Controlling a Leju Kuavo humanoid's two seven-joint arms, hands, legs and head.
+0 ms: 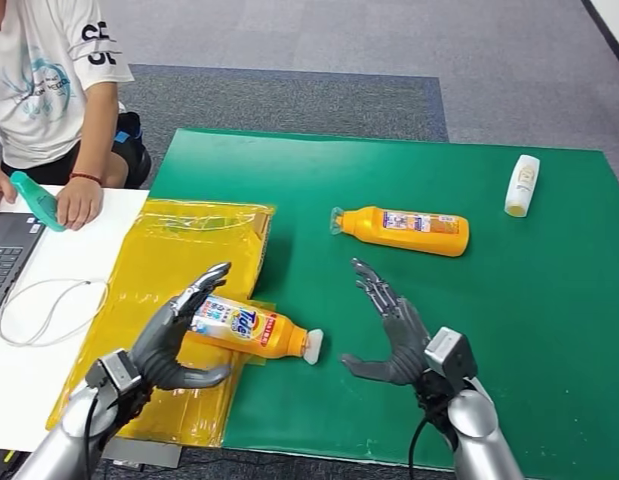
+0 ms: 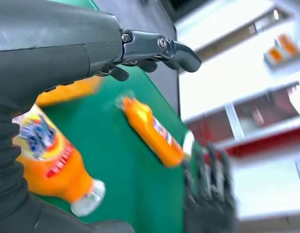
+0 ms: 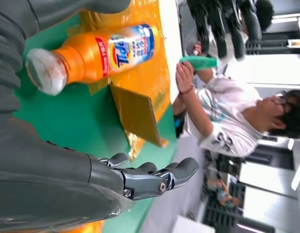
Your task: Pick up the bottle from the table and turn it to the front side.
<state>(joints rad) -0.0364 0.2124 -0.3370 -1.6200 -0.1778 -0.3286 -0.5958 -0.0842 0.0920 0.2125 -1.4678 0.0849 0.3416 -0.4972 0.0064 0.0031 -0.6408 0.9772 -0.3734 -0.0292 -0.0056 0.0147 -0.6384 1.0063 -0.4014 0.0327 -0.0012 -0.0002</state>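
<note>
Two hands frame one bottle. At the left, the left hand (image 1: 174,335) hovers open and empty, well higher than the near bottle (image 1: 249,329), fingers and thumb spread; it neither grips nor brackets the bottle, though from here it overlaps the base end. The bottle lies on its side, half on the yellow plastic sheet (image 1: 162,270) and half on the green mat (image 1: 442,300), its white cap (image 1: 313,346) pointing right.

Risk, as a judgement: the round body may roll or slide off the slick sheet if the fingers close unevenly, and the crinkled plastic could be pinched along with it.

Appearance: orange plastic, blue-and-red printed label facing up, pale cap, smooth and glossy.

To the right, the right hand (image 1: 393,330) hovers open and empty, palm toward the cap, fingers apart. A careless sweep here could knock the second orange bottle (image 1: 402,230) lying farther back. Far right rests a small white bottle (image 1: 522,185).
</note>
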